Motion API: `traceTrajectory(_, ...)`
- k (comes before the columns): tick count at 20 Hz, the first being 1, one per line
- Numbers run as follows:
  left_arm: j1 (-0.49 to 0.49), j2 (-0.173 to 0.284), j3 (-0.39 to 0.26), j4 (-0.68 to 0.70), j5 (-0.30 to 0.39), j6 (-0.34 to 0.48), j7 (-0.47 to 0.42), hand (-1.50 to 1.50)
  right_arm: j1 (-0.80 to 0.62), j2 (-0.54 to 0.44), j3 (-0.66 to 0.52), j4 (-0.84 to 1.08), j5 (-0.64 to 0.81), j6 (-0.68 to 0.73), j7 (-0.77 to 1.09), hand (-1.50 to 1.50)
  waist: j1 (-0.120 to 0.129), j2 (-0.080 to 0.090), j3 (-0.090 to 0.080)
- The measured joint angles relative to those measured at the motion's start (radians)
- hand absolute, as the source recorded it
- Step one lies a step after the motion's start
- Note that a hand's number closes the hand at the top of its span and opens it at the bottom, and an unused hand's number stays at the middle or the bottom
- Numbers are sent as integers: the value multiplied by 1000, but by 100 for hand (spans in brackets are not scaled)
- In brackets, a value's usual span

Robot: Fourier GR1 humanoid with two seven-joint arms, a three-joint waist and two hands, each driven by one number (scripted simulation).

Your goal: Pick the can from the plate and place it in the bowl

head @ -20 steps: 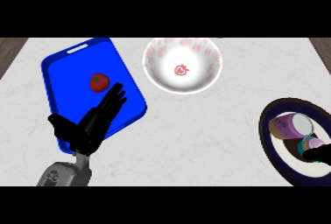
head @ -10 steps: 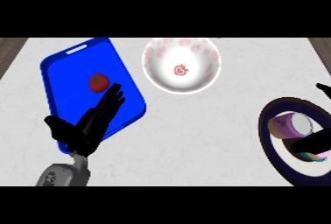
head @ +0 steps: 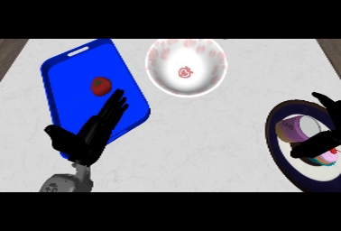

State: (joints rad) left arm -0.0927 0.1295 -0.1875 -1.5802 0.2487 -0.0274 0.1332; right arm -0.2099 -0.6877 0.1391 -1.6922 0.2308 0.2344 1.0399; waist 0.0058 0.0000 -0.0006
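Closing in on the can (head: 297, 127), the right hand (head: 318, 145) now sits slightly further in over the plate (head: 274, 145) than it did a moment ago. Its thumb lies across the plate just below the can and a finger curves round the far side, so the hand brackets the can without yet clamping it; the fingers are partly curled but I cannot tell whether they touch it. The can lies on its side on the dark-rimmed plate, pale end away from the bowl (head: 186, 66), with a small pink and teal thing (head: 328, 157) beside it under the thumb. The bowl stands well apart, across the worktop (head: 200, 135), and holds nothing but its red pattern. The left hand (head: 90, 133) rests open over the near corner of the blue tray (head: 70, 76), unchanged, with a tomato (head: 100, 85) on the tray. By my reading the grasp is about to close; lift and carry remain.
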Motion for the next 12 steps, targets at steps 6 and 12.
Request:
traceTrajectory(6, -3, -8, 20, -4, -4, -10, 16, 0, -20, 55, 5, 44, 64, 14, -11, -150, -2, 0, 0)
traceTrajectory(12, -22, -22, 35, 11, -21, -19, 26, 0, 0, 102, -16, 67, 137, 22, -36, -150, -5, 0, 1)
